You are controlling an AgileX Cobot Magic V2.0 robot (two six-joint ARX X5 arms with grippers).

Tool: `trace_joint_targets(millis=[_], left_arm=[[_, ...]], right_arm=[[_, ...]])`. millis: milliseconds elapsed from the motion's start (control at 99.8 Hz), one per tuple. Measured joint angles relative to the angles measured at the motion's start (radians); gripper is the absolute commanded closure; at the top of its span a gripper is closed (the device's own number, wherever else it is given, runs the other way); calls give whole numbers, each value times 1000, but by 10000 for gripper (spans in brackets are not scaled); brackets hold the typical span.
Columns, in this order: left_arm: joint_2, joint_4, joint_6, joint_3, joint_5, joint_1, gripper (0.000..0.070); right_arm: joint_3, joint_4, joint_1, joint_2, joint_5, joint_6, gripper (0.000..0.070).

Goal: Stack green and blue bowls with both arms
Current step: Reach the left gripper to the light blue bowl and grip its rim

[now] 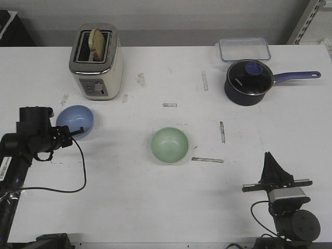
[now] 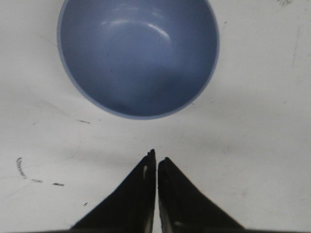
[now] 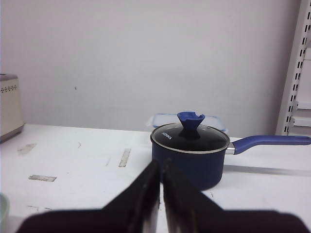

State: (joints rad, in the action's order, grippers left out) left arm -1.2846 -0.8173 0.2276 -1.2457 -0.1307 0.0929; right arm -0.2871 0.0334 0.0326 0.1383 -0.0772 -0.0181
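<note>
Left tool (image 2: 156,162) closed, empty, just short of blue bowl (image 1: 75,121) near worktop (image 1: 155,207) left edge. Right tool (image 3: 161,167) closed, empty, near right corner. Green bowl (image 1: 169,145) mid-worktop.

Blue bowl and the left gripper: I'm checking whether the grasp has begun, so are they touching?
Apart. The left wrist view shows bare table between the left gripper, jaws closed, and the blue bowl.
</note>
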Motion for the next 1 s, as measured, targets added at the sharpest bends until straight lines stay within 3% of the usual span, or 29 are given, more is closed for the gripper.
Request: trace_joint_targets(millis=[130,260,391,581,641,1002], left_arm=[[-50,6,1,-67,-160,82,697],[-87,8,0,-80,-177,163,677],[-138,10,0,-80,-174,243,422],[-178,77,0,-80,-171,278,175],[-190,102,0,-80,-159,278,135],[-319,190,0,-80,-119,239,147]], right_arm=[[0,0,0,0,0,0,700],[0,0,0,0,0,0,700],[0,0,0,0,0,0,700],[0,0,0,0,0,0,700],[0,0,0,0,0,0,700],[0,0,0,0,0,0,700]])
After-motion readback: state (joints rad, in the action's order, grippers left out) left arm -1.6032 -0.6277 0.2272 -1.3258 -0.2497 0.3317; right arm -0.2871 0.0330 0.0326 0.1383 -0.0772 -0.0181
